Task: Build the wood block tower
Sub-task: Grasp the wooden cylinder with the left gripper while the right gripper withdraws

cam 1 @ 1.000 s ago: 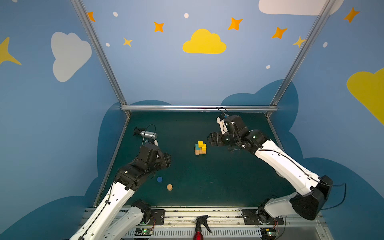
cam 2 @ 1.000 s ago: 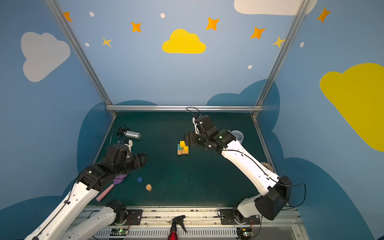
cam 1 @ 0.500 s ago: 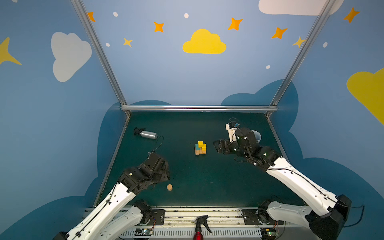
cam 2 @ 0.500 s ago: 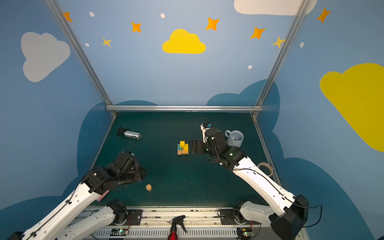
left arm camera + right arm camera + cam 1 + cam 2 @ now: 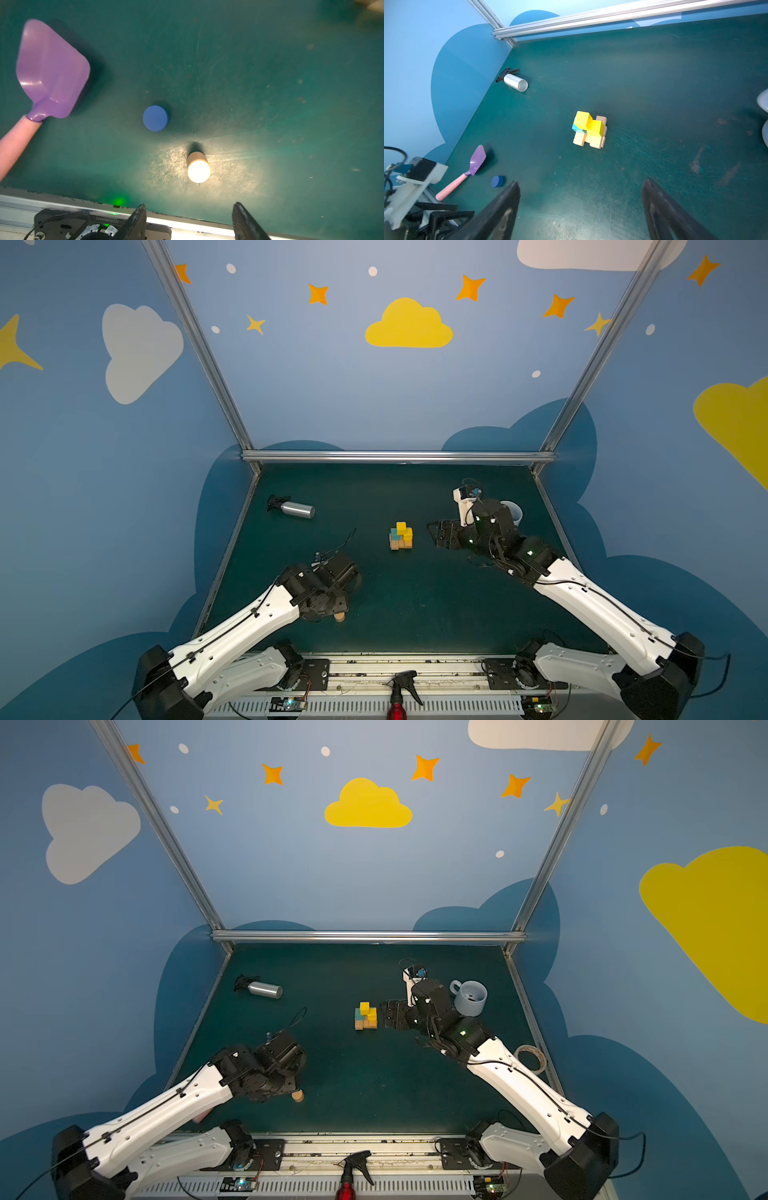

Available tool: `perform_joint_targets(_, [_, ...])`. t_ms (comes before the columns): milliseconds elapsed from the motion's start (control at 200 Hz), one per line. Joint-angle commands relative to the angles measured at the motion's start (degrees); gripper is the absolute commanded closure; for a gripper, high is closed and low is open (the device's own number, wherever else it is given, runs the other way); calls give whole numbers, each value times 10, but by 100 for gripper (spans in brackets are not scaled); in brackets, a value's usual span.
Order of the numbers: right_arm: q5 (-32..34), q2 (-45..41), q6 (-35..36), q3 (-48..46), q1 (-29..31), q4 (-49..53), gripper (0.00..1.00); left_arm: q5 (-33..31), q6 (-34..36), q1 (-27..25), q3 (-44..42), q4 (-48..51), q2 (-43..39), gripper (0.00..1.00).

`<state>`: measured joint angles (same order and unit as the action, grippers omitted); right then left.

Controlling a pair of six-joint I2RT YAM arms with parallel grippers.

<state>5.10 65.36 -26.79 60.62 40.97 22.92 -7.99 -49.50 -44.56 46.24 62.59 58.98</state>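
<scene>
The tan planks showed bare matt wood; the yellow cubes wore smooth paint. The spray bottle was brushed metal, the scoop glossy plastic, the table mat scuffed, matt.

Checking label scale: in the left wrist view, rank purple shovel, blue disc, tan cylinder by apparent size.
Purple shovel: largest by far.
Blue disc and tan cylinder: about alike; glare blurs the cylinder's outline, so unranked.
</scene>
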Motion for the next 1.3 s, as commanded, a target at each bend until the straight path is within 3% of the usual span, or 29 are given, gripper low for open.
perform_joint_targets(0, [0, -15, -3, -9, -5, -17, 11, 16, -24, -10, -23, -29, 20, 34])
perform_joint_targets(416, [-14, -6, -7, -11, -19, -18, 11, 4, -52, -22, -43, -97, 142, 34])
perform_joint_targets(686, [-25, -6, -12, -13, -26, -17, 10, 3, -65, -23, -45, -114, 205, 51])
perform_joint_targets(851, [-25, -11, -13, -21, -30, -20, 11, -6, -74, -22, -49, -115, 197, 57])
perform_joint_targets(1051, [-31, -7, -16, -22, -34, -20, 10, -10, -80, -22, -63, -115, 192, 54])
perform_joint_targets(1297, [-37, -4, -17, -22, -36, -21, 11, -17, -89, -22, -64, -118, 185, 60])
